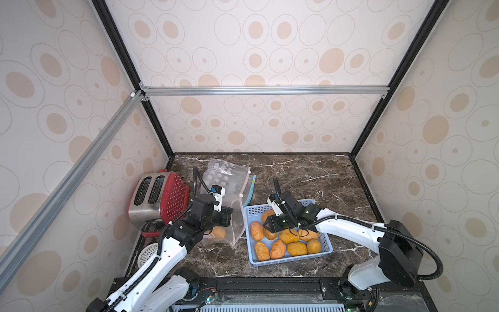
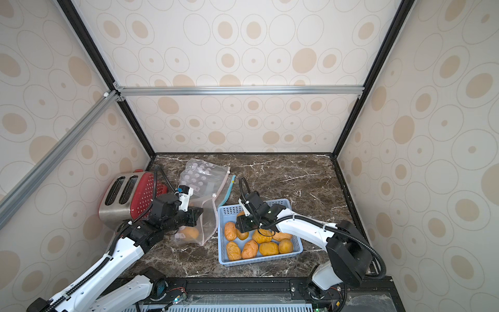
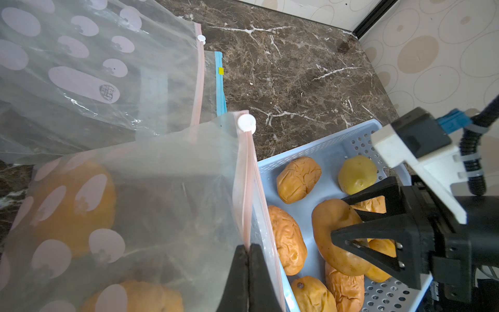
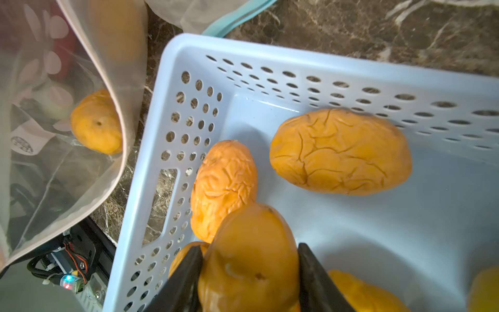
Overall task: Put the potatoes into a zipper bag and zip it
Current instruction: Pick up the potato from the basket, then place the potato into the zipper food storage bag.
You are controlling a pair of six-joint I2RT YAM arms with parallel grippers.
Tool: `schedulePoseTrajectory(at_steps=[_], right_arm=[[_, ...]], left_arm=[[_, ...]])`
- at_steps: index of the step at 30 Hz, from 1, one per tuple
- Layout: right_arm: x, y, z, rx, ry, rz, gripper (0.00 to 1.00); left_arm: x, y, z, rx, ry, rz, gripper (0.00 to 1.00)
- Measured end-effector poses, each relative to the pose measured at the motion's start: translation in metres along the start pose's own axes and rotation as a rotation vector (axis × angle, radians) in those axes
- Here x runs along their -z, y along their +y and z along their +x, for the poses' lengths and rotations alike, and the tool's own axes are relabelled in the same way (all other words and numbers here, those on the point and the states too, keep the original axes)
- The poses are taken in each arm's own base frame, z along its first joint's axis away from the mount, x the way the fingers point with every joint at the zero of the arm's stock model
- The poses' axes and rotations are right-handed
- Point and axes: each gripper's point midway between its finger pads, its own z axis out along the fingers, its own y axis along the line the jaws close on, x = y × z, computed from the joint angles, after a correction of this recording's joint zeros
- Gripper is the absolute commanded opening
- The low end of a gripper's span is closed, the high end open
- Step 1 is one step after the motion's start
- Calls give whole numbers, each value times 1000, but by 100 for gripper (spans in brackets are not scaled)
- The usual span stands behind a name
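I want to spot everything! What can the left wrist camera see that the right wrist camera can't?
Only the left wrist view shows the white slider on the bag and the left claw pinching the bag's edge. Only the right wrist view shows the handle slot in the blue basket and a little glowing light. Both show the basket, the bag with two bagged potatoes inside, and the right claw squeezing a smooth potato.
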Motion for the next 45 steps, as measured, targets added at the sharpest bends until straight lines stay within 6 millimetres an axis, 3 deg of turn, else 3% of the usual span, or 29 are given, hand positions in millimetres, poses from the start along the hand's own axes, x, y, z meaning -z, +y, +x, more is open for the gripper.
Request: schedulePoseTrajectory(at_steps=[7,18,28,38,41,45], right_arm=[[25,10,-13,17,-139,-68,37],[50,65,-60,31,-347,-296,35],[4,111,-73,58,-317,-370,35],[-27,119,-76,37,-276,-386,40],[-31,120,-75,34,-263,-394,45],[-31,122,-75,33,-258,-402,59]], left_arm=[[4,-3,-1,2,-10,13,0],[11,-6,-4,21,-30,30,0],[11,-9,-3,54,-19,47,0],[11,-10,-2,60,-15,49,0],[12,-10,-3,60,-17,49,0],[13,-11,-4,61,-18,50,0]])
